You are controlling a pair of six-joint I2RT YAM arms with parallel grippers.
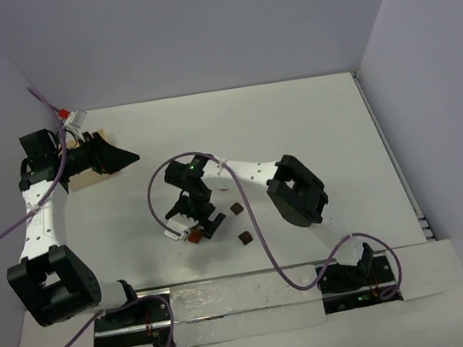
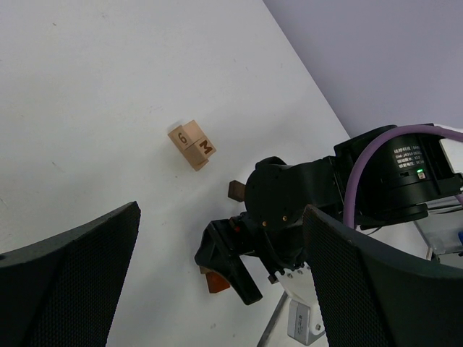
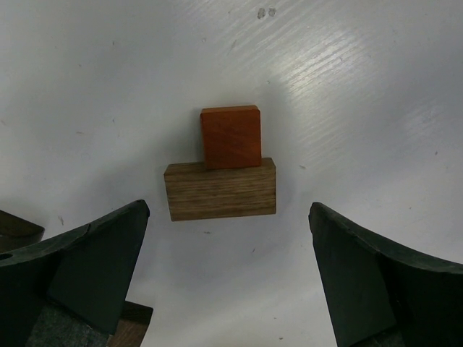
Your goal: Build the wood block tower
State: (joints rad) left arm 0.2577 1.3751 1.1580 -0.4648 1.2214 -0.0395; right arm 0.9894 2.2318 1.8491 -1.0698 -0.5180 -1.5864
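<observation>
My right gripper point(image 1: 198, 226) is open and empty, hanging low over an orange-red block point(image 3: 231, 136) that touches a longer brown piece point(image 3: 220, 189); both lie flat on the table. In the right wrist view the gripper point(image 3: 228, 289) has a finger on each side, short of the brown piece. The red block also shows in the top view point(image 1: 194, 238). Two tan lettered cubes point(image 2: 192, 144) lie side by side farther back. Dark cubes sit at the middle point(image 1: 237, 209) and nearer the front point(image 1: 245, 238). My left gripper point(image 1: 117, 159) is open and empty at the far left. No stack stands.
A flat pale tan board point(image 1: 84, 179) lies under the left arm's wrist at the back left. A dark block's corner point(image 3: 130, 325) shows by the right gripper's left finger. Purple cables loop over both arms. Walls close the table on three sides.
</observation>
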